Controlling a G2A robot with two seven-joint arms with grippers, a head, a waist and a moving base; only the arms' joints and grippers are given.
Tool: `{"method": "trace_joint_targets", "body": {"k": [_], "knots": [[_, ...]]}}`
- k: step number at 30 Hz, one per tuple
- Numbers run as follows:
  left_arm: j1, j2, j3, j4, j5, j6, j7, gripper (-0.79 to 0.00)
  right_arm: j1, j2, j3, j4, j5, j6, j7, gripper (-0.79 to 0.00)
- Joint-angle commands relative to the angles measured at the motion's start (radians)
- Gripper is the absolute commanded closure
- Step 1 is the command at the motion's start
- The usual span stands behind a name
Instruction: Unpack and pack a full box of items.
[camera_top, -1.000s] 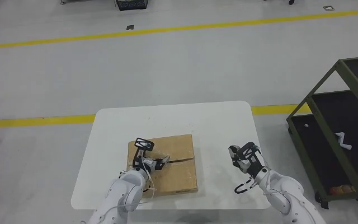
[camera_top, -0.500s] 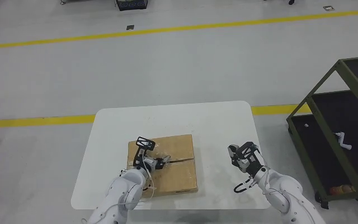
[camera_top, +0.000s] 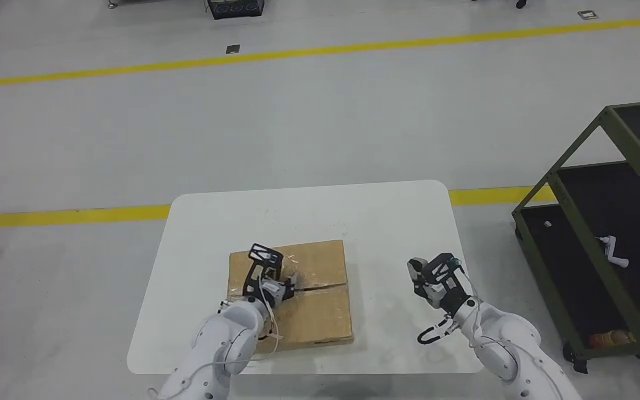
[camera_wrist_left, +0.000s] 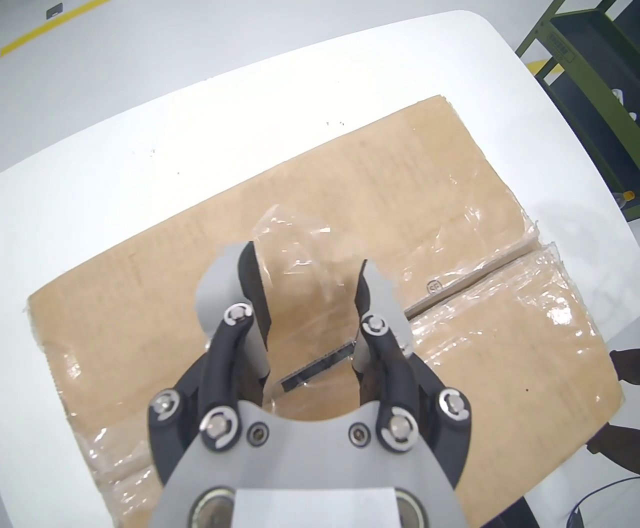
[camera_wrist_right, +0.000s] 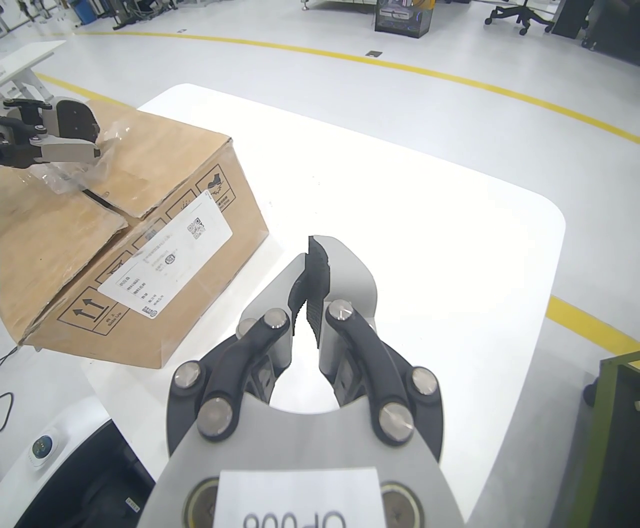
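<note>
Over the box (camera_wrist_left: 150, 300), left tool (camera_wrist_left: 304, 267) is open around loose tape (camera_wrist_left: 295, 235); I'd pinch low, peel slow. Right tool (camera_wrist_right: 316, 260), beside the box, is closed.

A brown cardboard box (camera_top: 320, 300) sits flat on the white table (camera_top: 400, 220), close to the near edge and left of the middle. Its top flaps are closed and meet at a slightly gapped seam (camera_wrist_left: 475, 280). The clear tape (camera_wrist_left: 300, 260) over the seam is wrinkled and partly lifted. One side carries a white label (camera_wrist_right: 165, 255) and printed arrow symbols.
</note>
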Motion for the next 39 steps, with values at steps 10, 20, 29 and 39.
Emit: {"method": "trace_joint_targets", "body": {"k": [10,20,29,39], "knots": [[0.010,0.001,0.004,-0.011,0.005,-0.005,0.007,0.000,0.003,-0.001,-0.004,0.001,-0.003,-0.005,0.009,0.000],[0.054,0.009,-0.013,-0.106,-0.009,-0.060,-0.002,0.000,0.011,-0.001,-0.009,0.004,-0.003,-0.008,0.013,0.000],[0.096,0.019,0.001,-0.235,-0.018,-0.154,-0.057,0.000,0.017,-0.002,-0.012,0.015,-0.002,-0.004,0.017,0.000],[0.101,0.021,0.047,-0.277,-0.022,-0.195,-0.082,-0.302,0.032,-0.004,-0.018,0.028,0.002,-0.001,0.019,0.000]]}}
